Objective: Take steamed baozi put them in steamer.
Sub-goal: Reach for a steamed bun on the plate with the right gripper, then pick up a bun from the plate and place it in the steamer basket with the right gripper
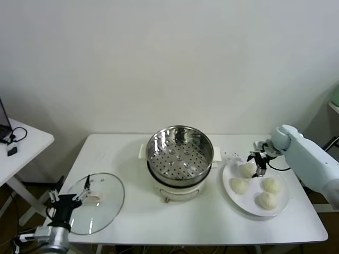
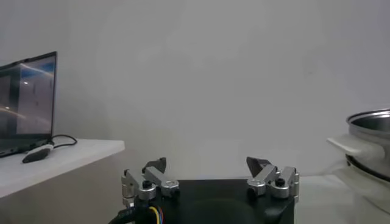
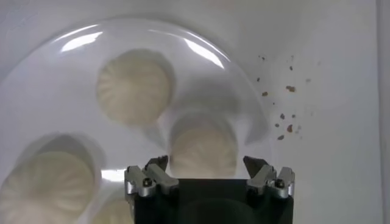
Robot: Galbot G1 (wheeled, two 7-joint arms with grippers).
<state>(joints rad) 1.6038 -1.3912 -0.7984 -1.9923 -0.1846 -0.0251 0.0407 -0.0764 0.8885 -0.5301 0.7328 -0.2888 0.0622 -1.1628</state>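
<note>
- Hovering directly over one baozi point(image 3: 203, 149), the right claw point(image 3: 207, 165) is spread open, a finger on either side of the bun and not touching it; an off-centre descent could dent the soft dough or push it sideways.
- Crowding is a hazard: three other baozi point(image 1: 269, 184) share the white plate point(image 1: 229, 170), and one lies just beside the target point(image 1: 247, 170), so a finger may nudge it.
- Closing too hard could crush the bun; too lightly, it could drop on the tabletop point(image 1: 212, 222).
- Carrying toward the steamer point(image 1: 179, 153), which holds no bun, risks clipping its raised rim.
- Parked near the glass lid point(image 1: 98, 201), the left claw point(image 2: 210, 170) is open and idle.
</note>
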